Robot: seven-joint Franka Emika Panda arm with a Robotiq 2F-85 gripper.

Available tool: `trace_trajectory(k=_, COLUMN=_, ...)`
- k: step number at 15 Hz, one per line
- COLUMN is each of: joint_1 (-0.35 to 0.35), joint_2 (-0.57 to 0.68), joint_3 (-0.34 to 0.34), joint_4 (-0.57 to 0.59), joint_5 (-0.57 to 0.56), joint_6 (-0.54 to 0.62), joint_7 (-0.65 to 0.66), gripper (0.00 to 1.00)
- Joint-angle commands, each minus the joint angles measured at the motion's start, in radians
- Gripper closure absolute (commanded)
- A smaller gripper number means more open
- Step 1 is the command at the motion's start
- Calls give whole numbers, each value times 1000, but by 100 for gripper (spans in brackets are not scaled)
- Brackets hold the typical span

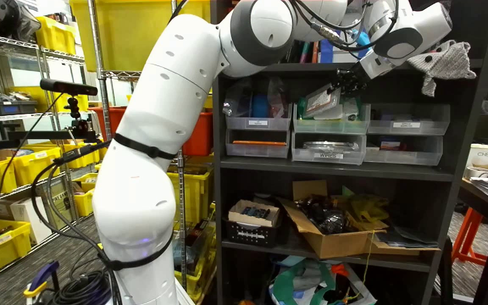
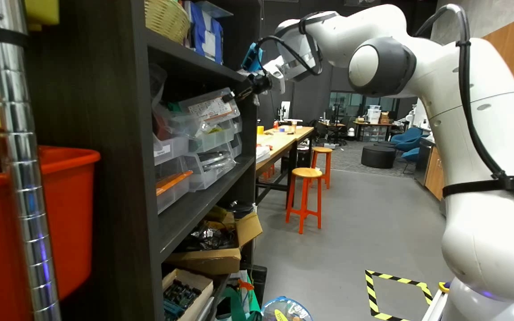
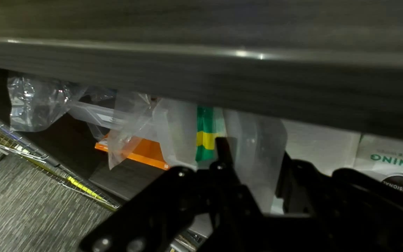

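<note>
Dark shelving (image 1: pixel 337 170) stands beside a chrome rack (image 2: pixel 34 191) here; orange-legged stools (image 2: pixel 307 173) dot the grey floor (image 2: pixel 350 232), blue chairs (image 2: pixel 411 139) farther off.

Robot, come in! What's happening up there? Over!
Gripper clamped on labelled clear plastic package. Tilted, at upper middle bin. Shelf edge close above: possible snag.

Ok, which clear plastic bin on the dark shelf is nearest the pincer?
The upper-middle bin, right above the WIRES bin; only there does the pincer hold a tilted, clear rectangular plastic box.
</note>
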Motion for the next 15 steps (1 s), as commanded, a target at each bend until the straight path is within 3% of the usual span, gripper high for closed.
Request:
trace_trajectory(k=1, joint_1=6, joint_2=1, joint_3=7, joint_4=26, joint_5=-41, joint_6=24, joint_7=4, gripper=93)
trace_trajectory(k=15, joint_1=33, joint_2=-10, joint_3=-10, joint_4=26, joint_5=-132, joint_6=100, joint_7=-16, gripper=93)
